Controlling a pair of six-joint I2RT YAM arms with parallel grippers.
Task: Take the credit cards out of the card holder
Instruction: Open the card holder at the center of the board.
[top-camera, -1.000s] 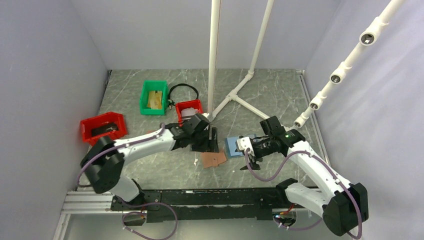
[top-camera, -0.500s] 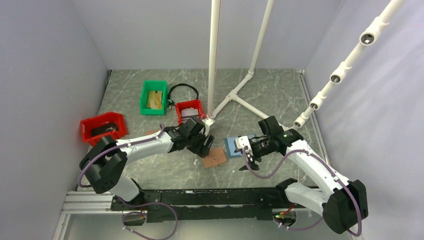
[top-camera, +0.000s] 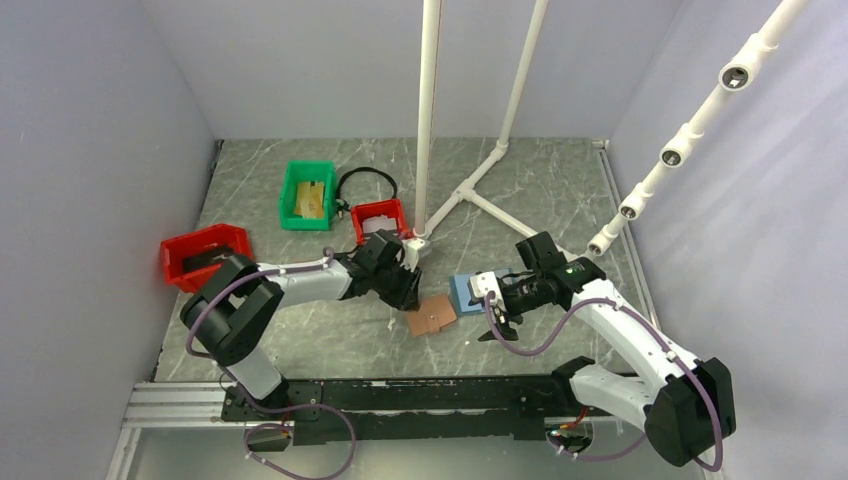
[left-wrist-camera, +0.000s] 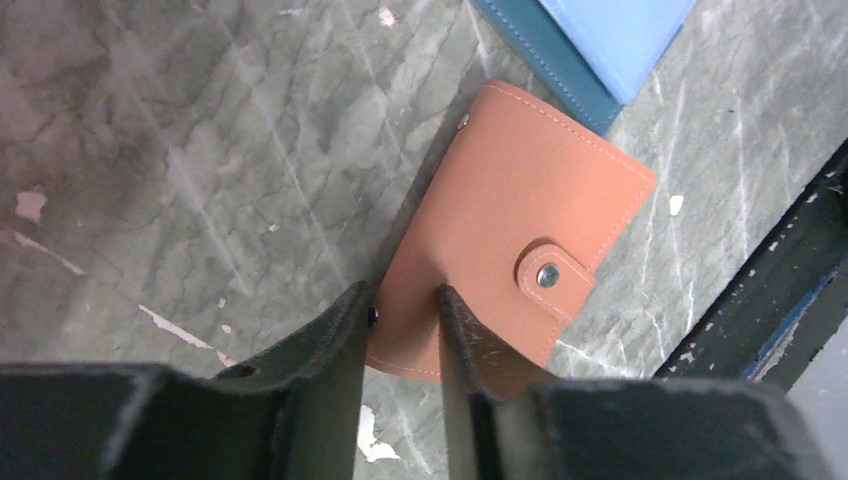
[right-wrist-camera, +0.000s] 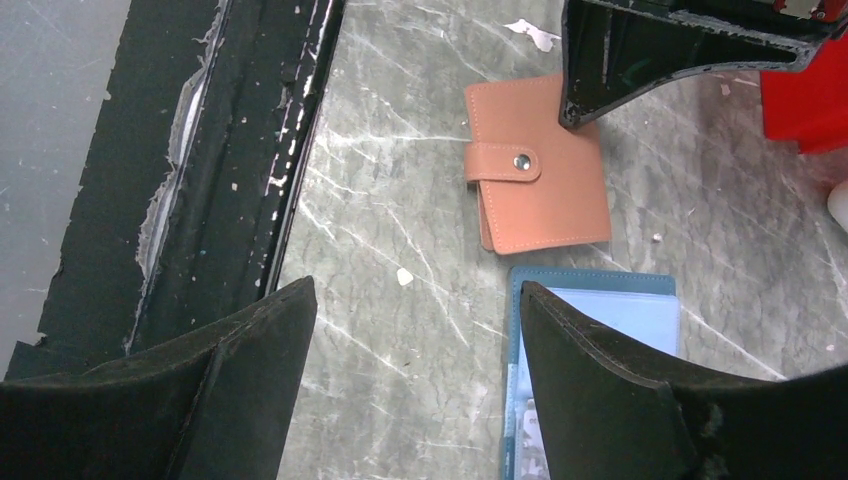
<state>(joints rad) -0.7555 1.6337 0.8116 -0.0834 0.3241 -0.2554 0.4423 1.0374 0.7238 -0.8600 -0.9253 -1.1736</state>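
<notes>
— Where is the card holder (left-wrist-camera: 510, 225)?
— Snapped shut, flat on the tabletop (top-camera: 330, 340), about midway along and toward the near edge, right under my left gripper (left-wrist-camera: 402, 295).
— And your grip?
— Left fingers narrow, straddling its corner. I cannot tell if they pinch it. My right gripper (right-wrist-camera: 415, 290) hangs wide over the blue holder (right-wrist-camera: 600, 320) beside it.

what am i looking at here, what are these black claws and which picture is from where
Two robot arms stand on a table, each ending in a two-finger gripper. One picture looks down from above; the other two come from wrist cameras, so the claws are each arm's own fingers. On the table lie a closed brown card holder and a blue holder, with bins behind. The left gripper straddles the brown holder's corner; whether it grips is unclear. The right gripper hangs open, empty.
</notes>
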